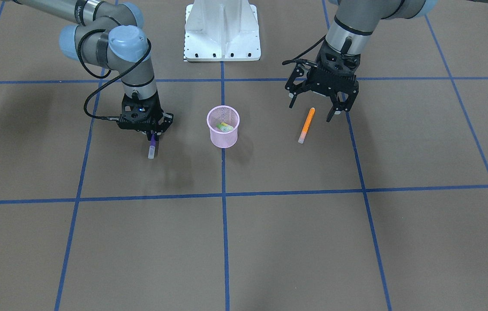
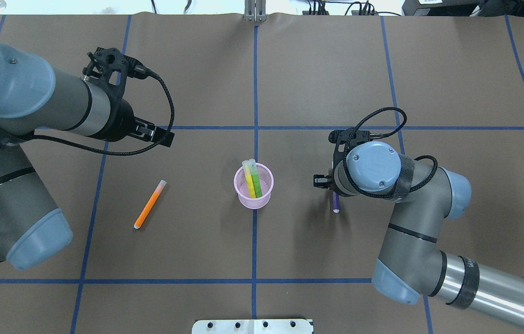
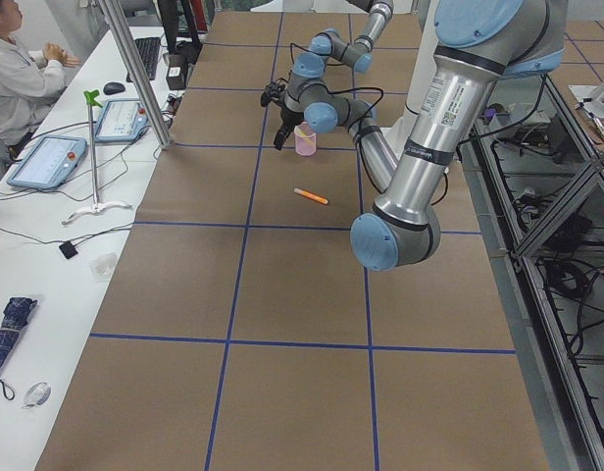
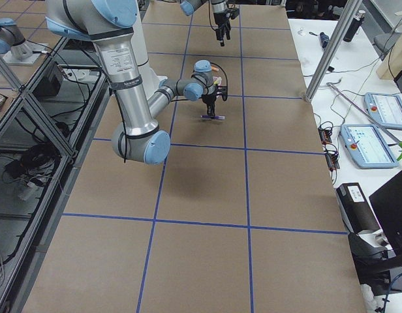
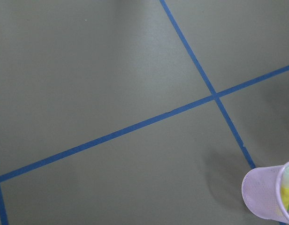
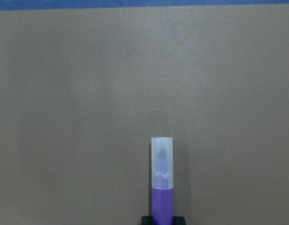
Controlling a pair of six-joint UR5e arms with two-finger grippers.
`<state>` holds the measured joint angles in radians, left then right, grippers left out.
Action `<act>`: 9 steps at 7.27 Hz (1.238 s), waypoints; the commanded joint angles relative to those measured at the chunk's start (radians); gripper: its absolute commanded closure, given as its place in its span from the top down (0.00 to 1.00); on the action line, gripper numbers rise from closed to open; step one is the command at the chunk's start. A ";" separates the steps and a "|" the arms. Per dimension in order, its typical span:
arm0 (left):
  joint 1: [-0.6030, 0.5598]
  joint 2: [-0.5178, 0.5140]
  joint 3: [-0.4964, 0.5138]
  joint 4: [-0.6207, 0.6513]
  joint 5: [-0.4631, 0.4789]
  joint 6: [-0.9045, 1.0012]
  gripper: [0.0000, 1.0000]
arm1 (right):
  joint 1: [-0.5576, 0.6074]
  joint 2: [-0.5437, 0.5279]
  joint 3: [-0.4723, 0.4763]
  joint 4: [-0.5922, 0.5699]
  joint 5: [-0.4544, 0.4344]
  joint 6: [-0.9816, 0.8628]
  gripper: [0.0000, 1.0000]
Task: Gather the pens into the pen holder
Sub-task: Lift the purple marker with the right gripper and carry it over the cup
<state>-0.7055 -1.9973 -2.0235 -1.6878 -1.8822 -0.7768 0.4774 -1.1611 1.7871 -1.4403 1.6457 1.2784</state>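
Note:
The pink mesh pen holder (image 1: pixel 223 131) (image 2: pixel 265 191) stands mid-table with the yellow pen (image 2: pixel 247 178) and the green pen (image 2: pixel 255 182) upright inside. It also shows in the left wrist view (image 5: pixel 262 197). The orange pen (image 1: pixel 306 125) (image 2: pixel 149 211) lies flat on the table. My left gripper (image 1: pixel 311 111) is open and empty, raised over the orange pen's end. My right gripper (image 1: pixel 153 136) is shut on the purple pen (image 1: pixel 152 146) (image 2: pixel 336 202) (image 6: pixel 162 197), low at the table beside the holder, pale cap pointing outward. I cannot tell if the pen touches the table.
The white robot base plate (image 1: pixel 222 43) (image 2: pixel 252 327) sits at the robot's edge. Blue tape lines (image 1: pixel 223 196) grid the brown table. A side bench with tablets (image 3: pixel 47 157) and a seated operator (image 3: pixel 13 74) runs past the table's far edge.

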 commanded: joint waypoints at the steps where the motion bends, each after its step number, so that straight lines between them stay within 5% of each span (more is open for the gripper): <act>1: 0.009 0.002 0.009 0.000 0.002 0.017 1.00 | 0.001 0.014 0.076 0.000 -0.183 -0.039 0.00; 3: 0.011 0.011 0.009 0.000 0.000 0.017 1.00 | -0.006 0.052 0.147 0.023 -0.338 -0.093 0.00; 6: 0.012 0.011 0.025 0.000 -0.005 0.017 1.00 | -0.173 0.069 0.094 0.265 -0.665 -0.188 0.00; 9: 0.012 0.011 0.026 -0.001 -0.008 0.017 1.00 | -0.238 0.113 0.005 0.345 -0.796 -0.200 0.00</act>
<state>-0.6934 -1.9865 -1.9980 -1.6883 -1.8887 -0.7593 0.2623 -1.0580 1.8177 -1.1257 0.8930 1.0891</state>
